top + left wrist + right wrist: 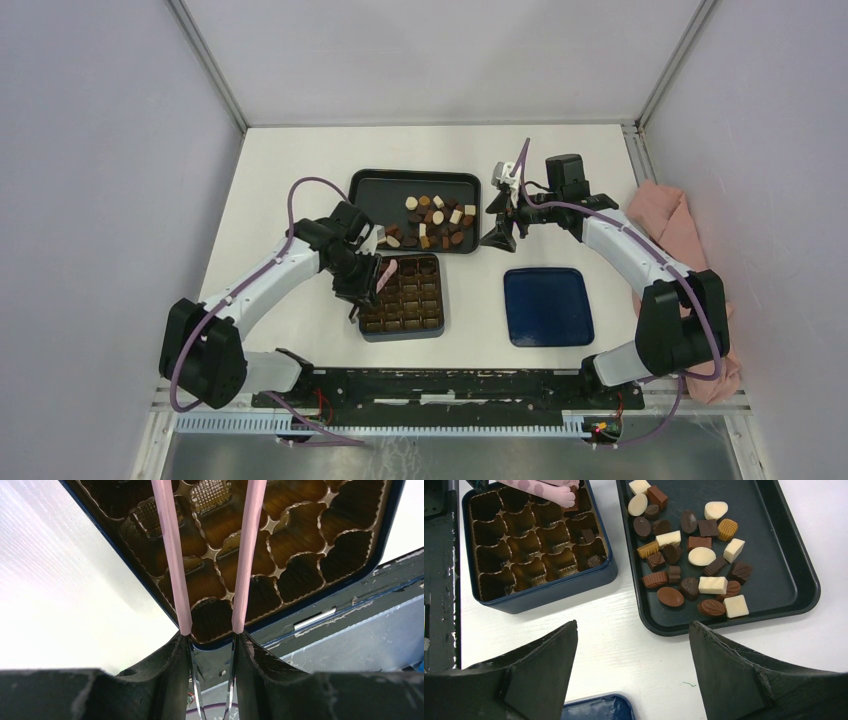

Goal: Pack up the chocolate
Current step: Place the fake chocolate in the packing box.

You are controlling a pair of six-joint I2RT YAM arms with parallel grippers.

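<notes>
Gripping pink tweezers [172, 555] in left fingers [165, 665], tips down in compartmented box [549, 587], probably seating a piece. Holding right fingers [539, 660] wide apart, empty, over tabletop [624, 615]. Leaving most chocolate [689, 555] on black tray [794, 580], few boxed.

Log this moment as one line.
left gripper: shut on pink tweezers over box | right gripper: open, empty | chocolate: mostly on tray, few in box
</notes>
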